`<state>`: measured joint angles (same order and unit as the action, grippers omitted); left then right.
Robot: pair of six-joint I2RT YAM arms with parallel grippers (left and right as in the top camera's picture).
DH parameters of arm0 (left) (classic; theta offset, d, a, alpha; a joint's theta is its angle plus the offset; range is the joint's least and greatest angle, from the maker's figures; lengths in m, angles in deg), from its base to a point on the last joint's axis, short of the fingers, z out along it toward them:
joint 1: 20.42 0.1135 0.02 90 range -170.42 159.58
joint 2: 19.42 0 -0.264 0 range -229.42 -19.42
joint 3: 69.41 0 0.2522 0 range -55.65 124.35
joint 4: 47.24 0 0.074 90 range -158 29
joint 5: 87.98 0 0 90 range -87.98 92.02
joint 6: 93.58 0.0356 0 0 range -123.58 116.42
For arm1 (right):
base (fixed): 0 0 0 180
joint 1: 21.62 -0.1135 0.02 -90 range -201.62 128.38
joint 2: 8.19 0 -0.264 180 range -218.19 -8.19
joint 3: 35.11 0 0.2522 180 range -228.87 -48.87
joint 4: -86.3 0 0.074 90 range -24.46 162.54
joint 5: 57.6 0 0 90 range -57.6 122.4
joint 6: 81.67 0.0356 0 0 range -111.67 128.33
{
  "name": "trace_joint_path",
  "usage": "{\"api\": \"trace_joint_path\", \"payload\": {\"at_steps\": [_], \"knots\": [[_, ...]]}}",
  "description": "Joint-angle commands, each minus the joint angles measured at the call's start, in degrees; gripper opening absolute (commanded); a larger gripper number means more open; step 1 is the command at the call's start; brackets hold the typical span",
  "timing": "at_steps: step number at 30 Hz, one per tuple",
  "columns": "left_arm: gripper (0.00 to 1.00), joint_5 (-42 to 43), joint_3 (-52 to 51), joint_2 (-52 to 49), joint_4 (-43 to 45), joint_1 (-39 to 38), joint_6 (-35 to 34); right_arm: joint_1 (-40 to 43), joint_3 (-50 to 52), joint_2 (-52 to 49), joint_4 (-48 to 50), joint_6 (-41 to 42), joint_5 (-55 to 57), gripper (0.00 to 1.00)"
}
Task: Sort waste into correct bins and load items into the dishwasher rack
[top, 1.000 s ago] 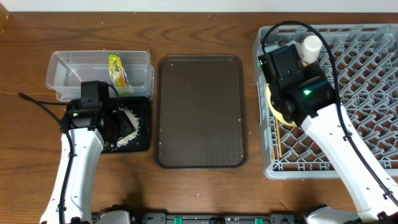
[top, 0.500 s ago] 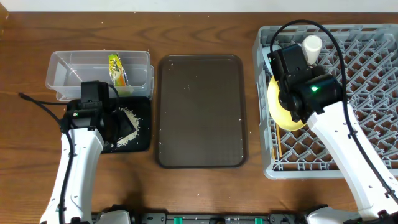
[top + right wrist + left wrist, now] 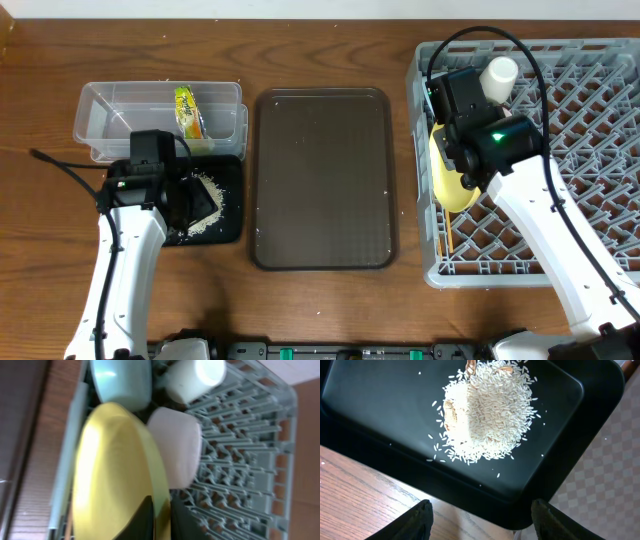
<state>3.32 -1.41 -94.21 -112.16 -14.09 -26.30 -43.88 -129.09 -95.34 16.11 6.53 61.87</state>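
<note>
The pale-yellow plate (image 3: 447, 178) (image 3: 112, 470) stands nearly on edge at the left side of the grey dishwasher rack (image 3: 590, 150) (image 3: 240, 460). My right gripper (image 3: 161, 503) is shut on its rim, one finger on each face. Beside the plate lean the whitish-pink bowl (image 3: 175, 450), the light blue bowl (image 3: 122, 380) and the white cup (image 3: 498, 75) (image 3: 192, 377). A chopstick (image 3: 449, 240) lies in the rack below the plate. My left gripper (image 3: 481, 510) hangs open over the near edge of the black tray (image 3: 228, 175) (image 3: 380, 400), which holds the rice heap (image 3: 205, 205) (image 3: 485, 410). The snack wrapper (image 3: 188, 112) lies in the clear tub (image 3: 120, 110).
A large dark brown serving tray (image 3: 322, 180) lies between the bins and the rack, with a few crumbs on it. Bare wooden table (image 3: 320, 310) shows along the front. My left arm (image 3: 125, 270) runs from the front edge to the black tray.
The plate has tipped from a flatter, rounder look to nearly upright on its edge. My right wrist shifted a little over it. The left arm has not moved.
</note>
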Motion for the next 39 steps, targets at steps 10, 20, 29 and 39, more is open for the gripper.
{"api": "trace_joint_path", "payload": {"at_steps": [10,20,29,39], "knots": [[0.66,-0.4,0.4,-0.1,-0.9,0.3,-0.5,1.6,-0.2,1.2,0.5,9.8,-13.4,0.2],[0.66,8.5,0.7,-0.1,3.1,-2.6,6.3,17.0,-0.2,8.7,7.4,15.4,-37.7,0.53],[0.66,8.8,10.1,-2.9,-0.4,-10.4,11.8,29.6,-0.2,6.7,1.1,5.1,-46.8,0.82],[0.66,8.7,11.4,-2.7,-12.5,-11.2,11.8,30.1,-0.2,8.0,-12.9,4.3,-39.8,0.99]]}}
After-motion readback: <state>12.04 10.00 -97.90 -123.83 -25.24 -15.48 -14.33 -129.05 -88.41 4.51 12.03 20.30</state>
